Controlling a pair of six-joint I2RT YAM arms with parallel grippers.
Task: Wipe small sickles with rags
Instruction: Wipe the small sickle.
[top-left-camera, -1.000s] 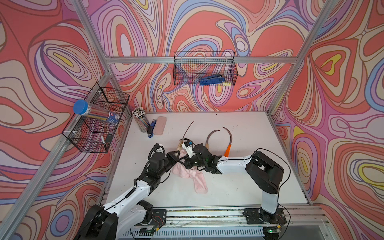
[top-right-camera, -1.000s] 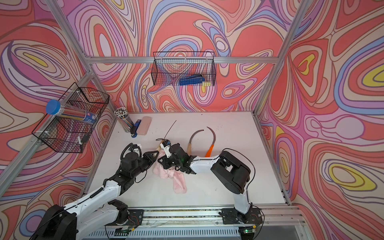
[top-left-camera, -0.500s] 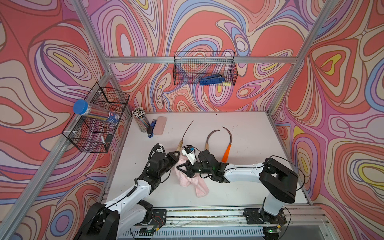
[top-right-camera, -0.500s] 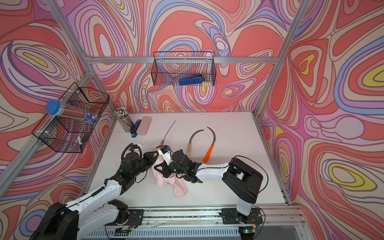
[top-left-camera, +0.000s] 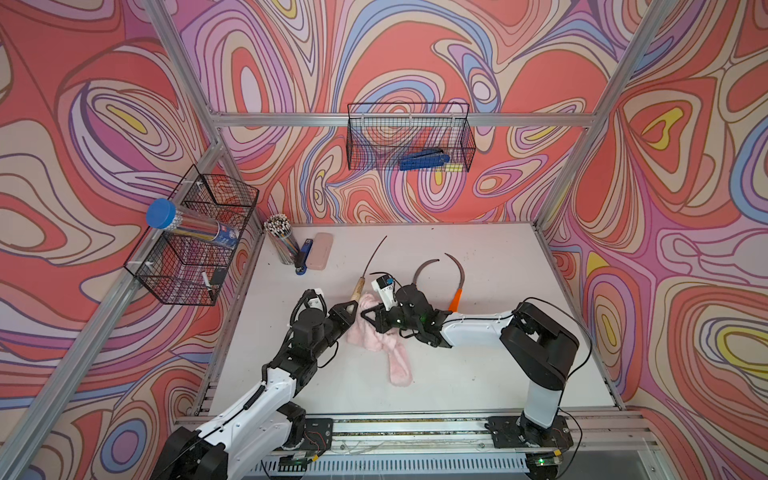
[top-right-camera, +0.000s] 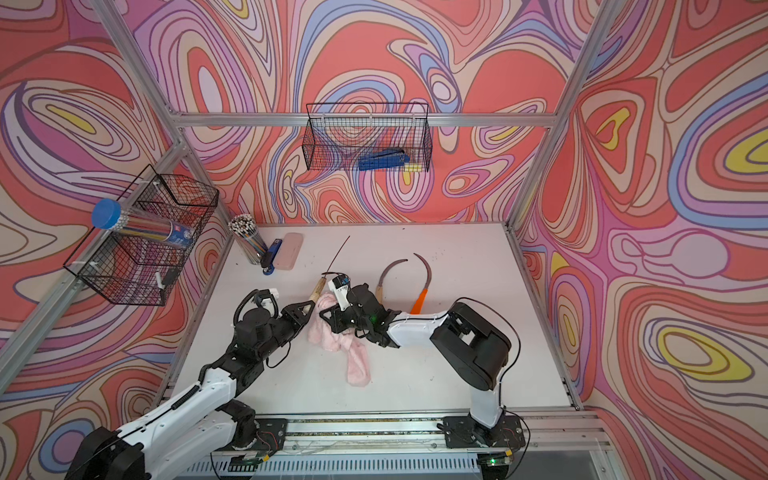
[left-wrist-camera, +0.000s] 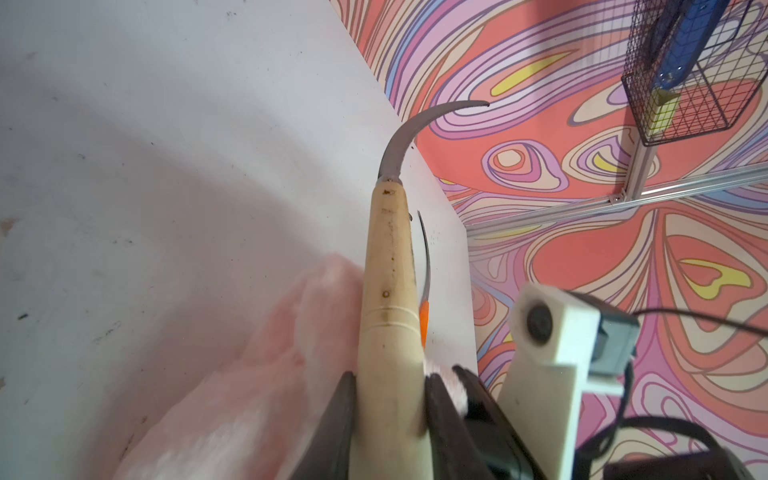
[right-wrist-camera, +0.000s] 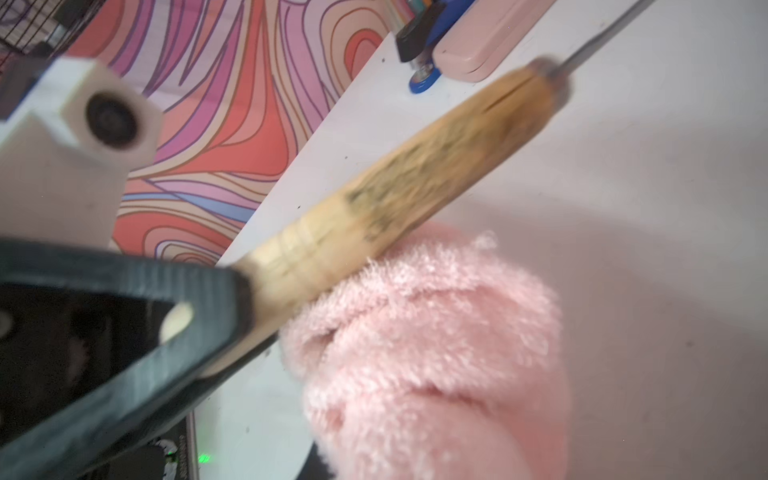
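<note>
Left gripper (top-left-camera: 352, 306) clamps sickle (top-left-camera: 358, 287); rag (top-left-camera: 371, 337) against handle; orange sickle (top-left-camera: 456, 298) beyond.

The white table (top-left-camera: 478, 374) carries a pink rag (top-left-camera: 376, 336), a wooden-handled sickle (top-left-camera: 423, 267) and an orange-handled sickle (top-left-camera: 456, 300). A pencil cup (top-left-camera: 283, 246), stapler (top-left-camera: 303, 258) and pink case (top-left-camera: 321, 251) stand in its corner.

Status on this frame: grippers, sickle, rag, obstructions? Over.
Left gripper shut on handle end of pale wooden-handled sickle. Right gripper shut on pale pink terry rag, touching that handle. Orange-handled sickle and second wooden-handled sickle lie clear behind.
</note>
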